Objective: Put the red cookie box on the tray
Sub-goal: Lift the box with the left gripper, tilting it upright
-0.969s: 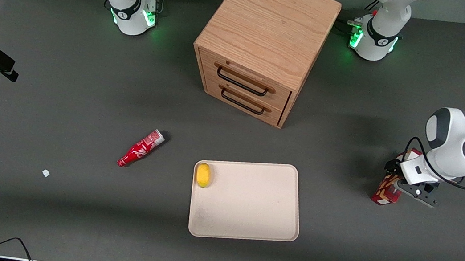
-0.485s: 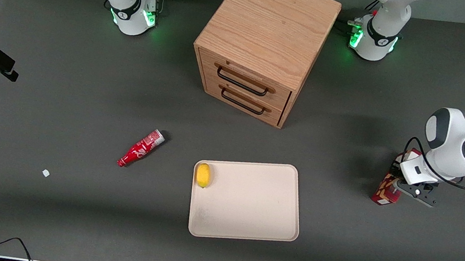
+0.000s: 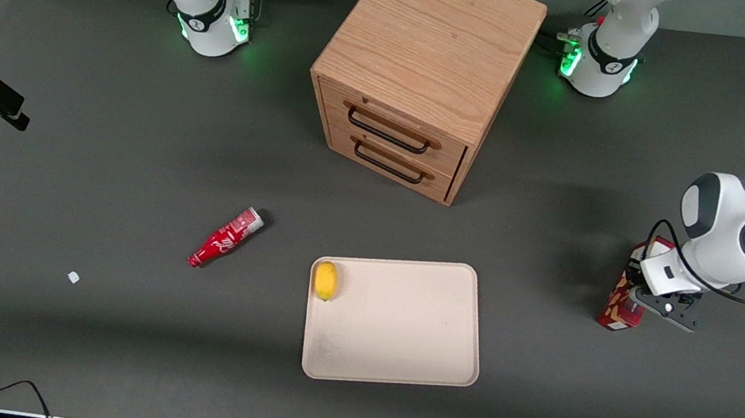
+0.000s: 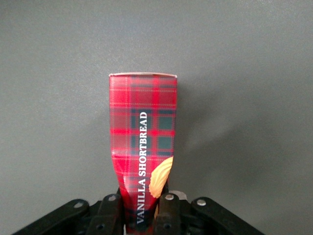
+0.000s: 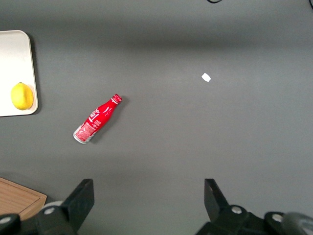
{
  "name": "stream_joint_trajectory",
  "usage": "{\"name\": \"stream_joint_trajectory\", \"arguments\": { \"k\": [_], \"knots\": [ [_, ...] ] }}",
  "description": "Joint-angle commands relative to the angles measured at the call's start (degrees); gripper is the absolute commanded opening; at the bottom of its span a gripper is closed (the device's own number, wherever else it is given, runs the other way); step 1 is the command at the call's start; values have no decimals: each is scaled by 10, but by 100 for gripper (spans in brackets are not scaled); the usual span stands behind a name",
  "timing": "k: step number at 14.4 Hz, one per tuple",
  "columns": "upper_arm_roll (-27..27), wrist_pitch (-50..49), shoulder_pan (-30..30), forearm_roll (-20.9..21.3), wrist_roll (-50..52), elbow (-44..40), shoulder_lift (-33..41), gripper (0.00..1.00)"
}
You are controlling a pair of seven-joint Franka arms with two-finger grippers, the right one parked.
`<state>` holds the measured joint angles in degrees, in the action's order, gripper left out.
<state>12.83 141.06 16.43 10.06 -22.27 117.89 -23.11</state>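
Note:
The red cookie box (image 3: 619,305), a plaid red carton with a tan cookie picture, is at the working arm's end of the table, sideways from the tray. In the left wrist view the box (image 4: 143,122) runs out from between the fingers. My left gripper (image 3: 647,291) is shut on the box's near end (image 4: 143,215). The cream tray (image 3: 399,335) lies flat near the middle of the table, nearer the front camera than the cabinet. The arm's wrist hides part of the box in the front view.
A yellow lemon (image 3: 326,280) sits on the tray's corner toward the parked arm. A red bottle (image 3: 225,238) lies toward the parked arm's end, with a small white scrap (image 3: 73,277) near it. A wooden two-drawer cabinet (image 3: 426,72) stands farther from the camera.
My left gripper has closed on the box. Nothing else has moved.

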Motion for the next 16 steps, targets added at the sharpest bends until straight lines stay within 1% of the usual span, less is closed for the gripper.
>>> {"name": "stream_joint_trajectory", "arguments": {
  "k": [1,3,5,8,10,12,16],
  "knots": [
    [-8,-18,-10,-1,10,-6,19,0],
    [-2,-77,-10,-1,32,-34,39,0],
    [17,-141,-11,-6,57,-85,48,0],
    [25,-217,-36,-56,91,-174,42,0],
    [25,-249,-53,-65,118,-233,25,0],
    [25,-269,-80,-66,158,-289,1,0],
    [26,-275,-145,-66,301,-388,-78,0]
  ]
}}
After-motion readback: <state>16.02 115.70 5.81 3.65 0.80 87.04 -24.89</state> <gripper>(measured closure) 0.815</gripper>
